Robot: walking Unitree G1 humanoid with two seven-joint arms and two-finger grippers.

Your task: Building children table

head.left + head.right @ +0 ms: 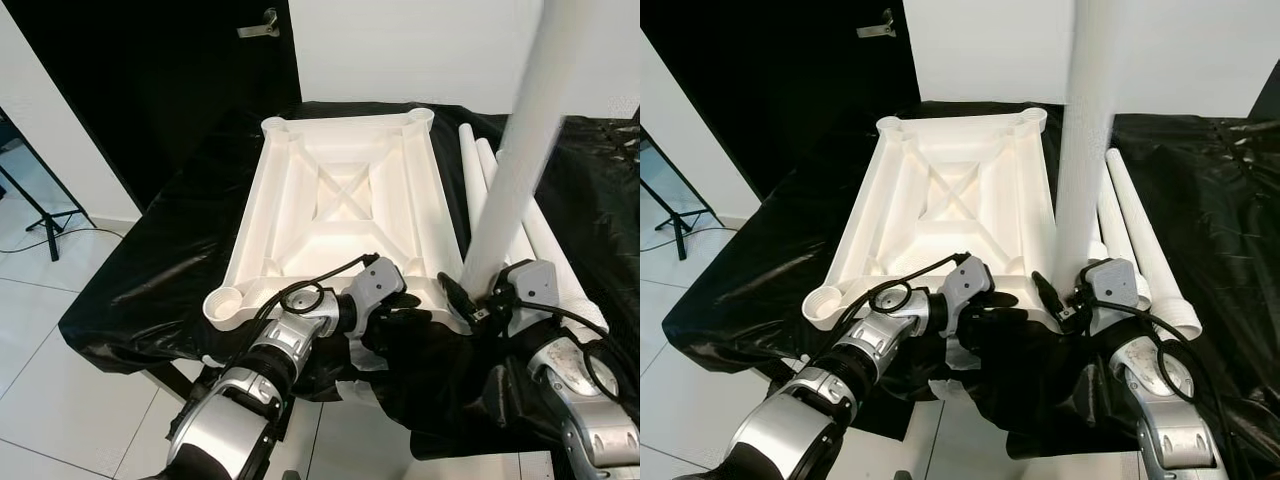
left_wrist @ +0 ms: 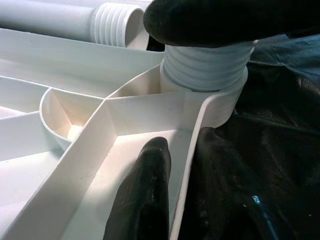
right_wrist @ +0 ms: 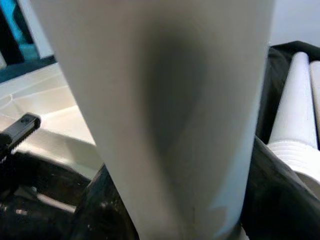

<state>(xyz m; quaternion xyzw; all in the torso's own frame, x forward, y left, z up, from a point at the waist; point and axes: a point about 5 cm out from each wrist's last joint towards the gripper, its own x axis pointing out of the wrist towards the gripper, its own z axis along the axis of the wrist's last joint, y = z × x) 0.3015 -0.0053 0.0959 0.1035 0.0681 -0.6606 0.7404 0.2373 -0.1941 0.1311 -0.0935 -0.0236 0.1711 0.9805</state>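
From the left eye view, I am seeing the white ribbed plastic tabletop (image 1: 345,195) lying upside down on the black-draped surface (image 1: 150,270), spare white tube legs (image 1: 480,170) at its 3 o'clock. My right gripper (image 1: 478,300) is clamping an upright white tube leg (image 1: 520,150) at the tabletop's 5 o'clock corner. In the left wrist view, my left gripper (image 2: 170,190) is straddling the tabletop's rim beside the threaded socket (image 2: 220,100), fingers (image 2: 142,195) apart.

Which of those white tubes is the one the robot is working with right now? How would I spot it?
Find the white tabletop lying upside down on the black-covered table. At its near right corner, one table leg stands upright with its threaded end in the corner socket, and the right gripper is closed around it. The spare legs lie flat on the black cover beside the tabletop; this one alone stands up.
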